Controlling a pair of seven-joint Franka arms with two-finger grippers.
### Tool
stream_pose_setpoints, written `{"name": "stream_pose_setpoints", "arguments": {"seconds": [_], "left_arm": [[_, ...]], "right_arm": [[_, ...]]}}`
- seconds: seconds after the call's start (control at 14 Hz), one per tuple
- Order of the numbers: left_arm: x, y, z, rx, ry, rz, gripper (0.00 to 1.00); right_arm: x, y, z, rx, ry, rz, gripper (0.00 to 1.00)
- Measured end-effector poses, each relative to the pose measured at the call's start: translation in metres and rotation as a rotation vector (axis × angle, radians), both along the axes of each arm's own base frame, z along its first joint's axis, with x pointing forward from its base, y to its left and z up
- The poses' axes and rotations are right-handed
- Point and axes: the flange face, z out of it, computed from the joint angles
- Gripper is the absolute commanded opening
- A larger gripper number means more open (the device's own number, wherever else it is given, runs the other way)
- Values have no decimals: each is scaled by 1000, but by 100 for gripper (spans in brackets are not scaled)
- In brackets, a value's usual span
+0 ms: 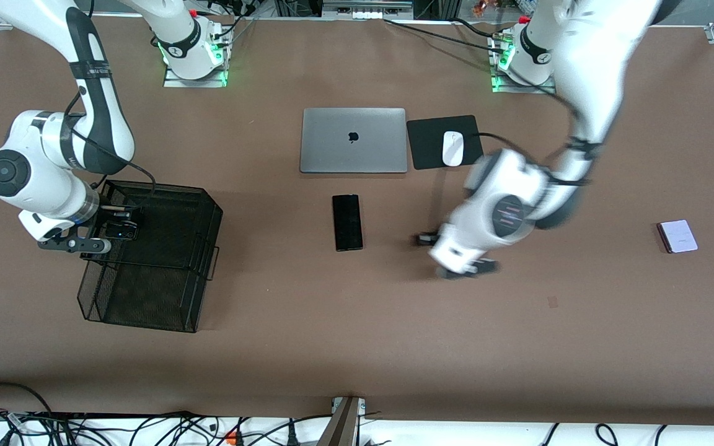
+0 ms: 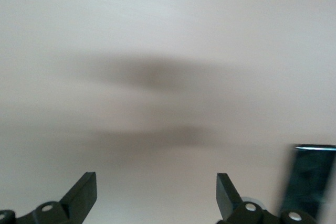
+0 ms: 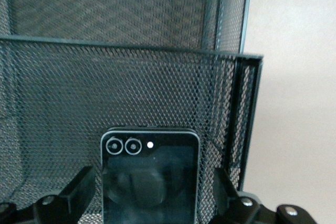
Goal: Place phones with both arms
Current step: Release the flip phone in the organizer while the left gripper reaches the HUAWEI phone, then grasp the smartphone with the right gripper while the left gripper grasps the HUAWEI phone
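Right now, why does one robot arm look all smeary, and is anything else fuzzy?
Front view: the left arm is smeared by motion blur, while the right arm looks crisp. Left wrist view: the table is streaky, with soft dark shadows. Right wrist view: sharp, showing the black flip phone in the mesh basket.

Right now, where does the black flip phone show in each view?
Front view: black flip phone barely shows inside the mesh tray, under the right gripper.
Right wrist view: black flip phone lies between the open fingers, against the mesh.
Left wrist view: not in it; only bare table and the slab phone.
Shared landmark: the mesh tray, in the front and right wrist views.
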Motion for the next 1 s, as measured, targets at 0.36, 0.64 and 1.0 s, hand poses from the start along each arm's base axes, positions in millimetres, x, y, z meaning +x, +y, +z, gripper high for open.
{"name": "stream_pose_setpoints", "arguments": {"seconds": [0.36, 0.64, 1.0], "left_arm": [[14, 256, -14, 71, 112, -59, 100], [-27, 428, -40, 30, 162, 28, 100], [-59, 533, -41, 52, 78, 9, 100]], "right_arm": [[23, 25, 79, 15, 38, 26, 100], [29, 109, 149, 42, 22, 74, 100], [-21, 313, 138, 48, -2, 21, 100]]}}
